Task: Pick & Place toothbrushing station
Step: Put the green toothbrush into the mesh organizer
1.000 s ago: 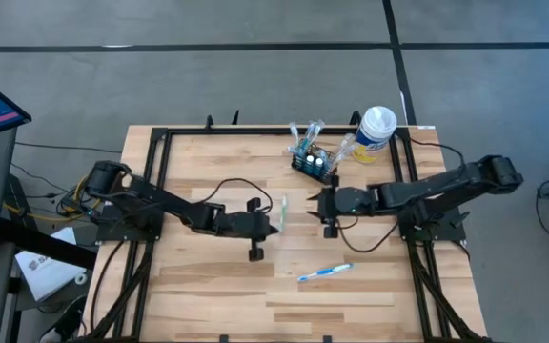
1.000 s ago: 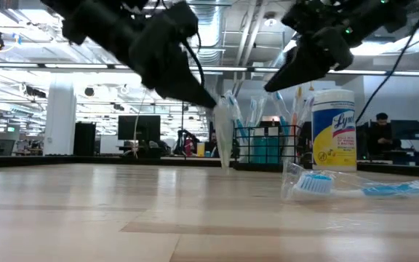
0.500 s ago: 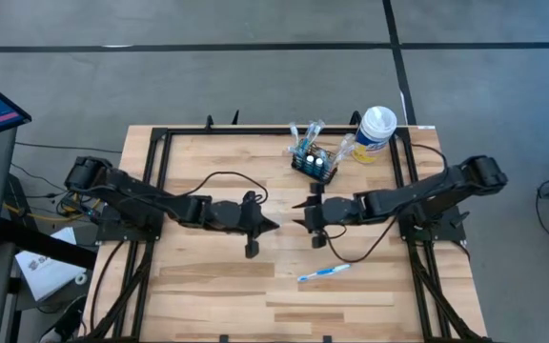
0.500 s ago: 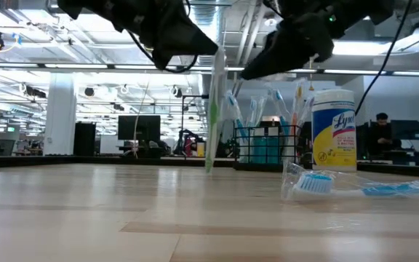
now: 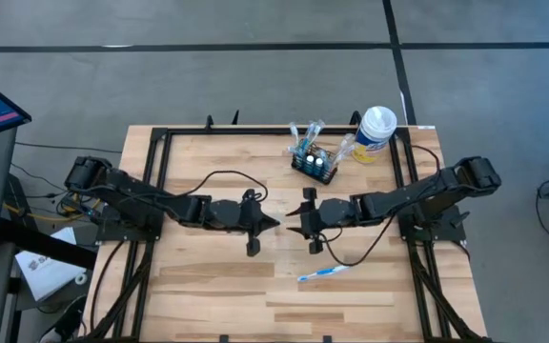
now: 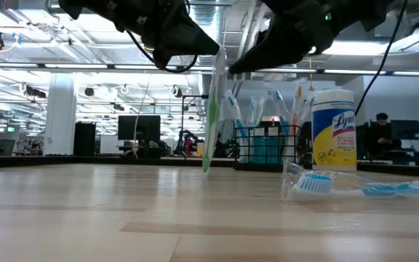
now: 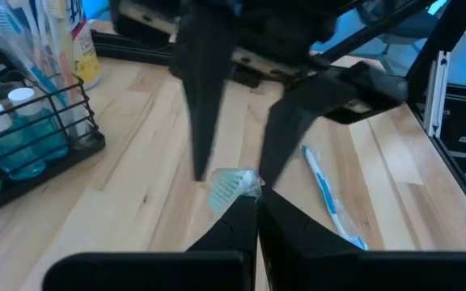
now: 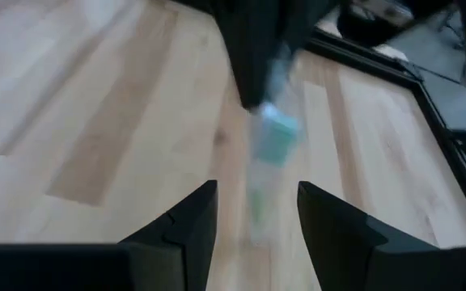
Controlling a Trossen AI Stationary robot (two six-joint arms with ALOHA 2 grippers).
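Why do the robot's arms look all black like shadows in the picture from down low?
Low view: bright ceiling lights shine from behind, so the left gripper, shut on the green toothbrush, and the open right gripper show as dark shapes; the table has a pale sheen. High view: even light, only faint shadows under the arms.

**Wood, wire and clear plastic**

The table (image 5: pixel 208 295) is pale wooden planking with a smooth, faintly glossy finish. The caddy (image 5: pixel 314 168) is black wire mesh (matt, it seems). A green toothbrush (image 6: pixel 211 116) hangs in clear, shiny plastic wrap; the canister (image 6: pixel 334 129) wears a glossy printed label.
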